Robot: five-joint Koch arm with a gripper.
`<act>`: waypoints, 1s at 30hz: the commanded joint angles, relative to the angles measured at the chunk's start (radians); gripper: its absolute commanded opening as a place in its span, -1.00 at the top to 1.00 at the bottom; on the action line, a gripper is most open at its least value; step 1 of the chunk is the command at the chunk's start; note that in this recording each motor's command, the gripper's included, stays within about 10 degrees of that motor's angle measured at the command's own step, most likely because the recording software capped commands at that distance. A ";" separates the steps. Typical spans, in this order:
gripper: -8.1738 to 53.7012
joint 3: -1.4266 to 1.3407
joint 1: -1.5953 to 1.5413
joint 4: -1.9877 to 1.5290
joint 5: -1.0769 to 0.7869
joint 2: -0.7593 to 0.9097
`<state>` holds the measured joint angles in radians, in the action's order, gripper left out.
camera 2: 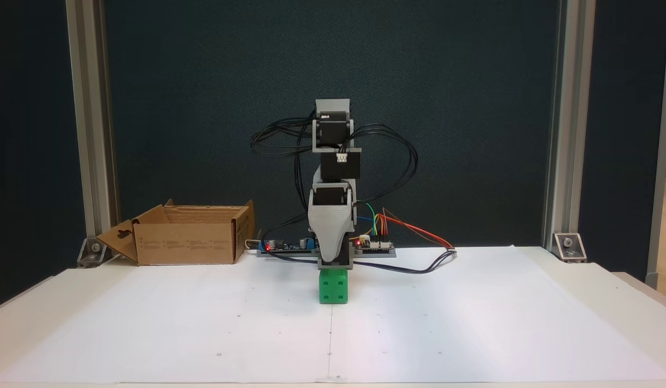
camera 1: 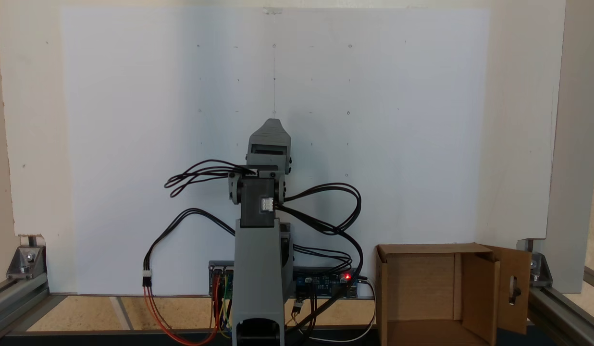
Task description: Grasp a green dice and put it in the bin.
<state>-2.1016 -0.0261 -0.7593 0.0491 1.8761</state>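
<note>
Reaching down over the small bright green cube with rounded corners and darker pips, the green dice, your grey printed gripper sits directly above it in a fixed view, its lower end still a little above the cube's upper face. The dice rests on the white paper sheet that covers the bench, on the bench's centre line and nearer the back edge, where the arm's base stands, than the front edge. You cannot tell from either fixed view whether the jaws are spread or closed, since they lie one behind the other. The step in hand looks like the approach to the grasp, with the dice not yet lifted. The brown corrugated cardboard box with loose flaps, the bin, stands at the bench's back edge, well apart from the dice and close to the back corner. Next, you would need a firm squeeze, a clear lift, then a swing over the box's open top before letting go.
</note>
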 commanded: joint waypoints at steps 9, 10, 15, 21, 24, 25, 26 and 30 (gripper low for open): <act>-0.70 0.009 -0.028 0.025 0.038 -0.084; -0.70 0.009 -0.026 0.035 0.038 -0.091; -0.70 0.008 -0.021 0.084 0.040 -0.137; -0.70 0.002 -0.009 0.097 0.038 -0.178; -0.68 -0.003 -0.006 0.097 0.038 -0.193; -0.68 -0.005 -0.006 0.097 0.038 -0.198; -0.68 -0.009 -0.006 0.097 0.038 -0.198; -0.68 -0.017 -0.006 0.097 0.038 -0.213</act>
<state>-2.1384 -0.0353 -0.6627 0.0506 1.6613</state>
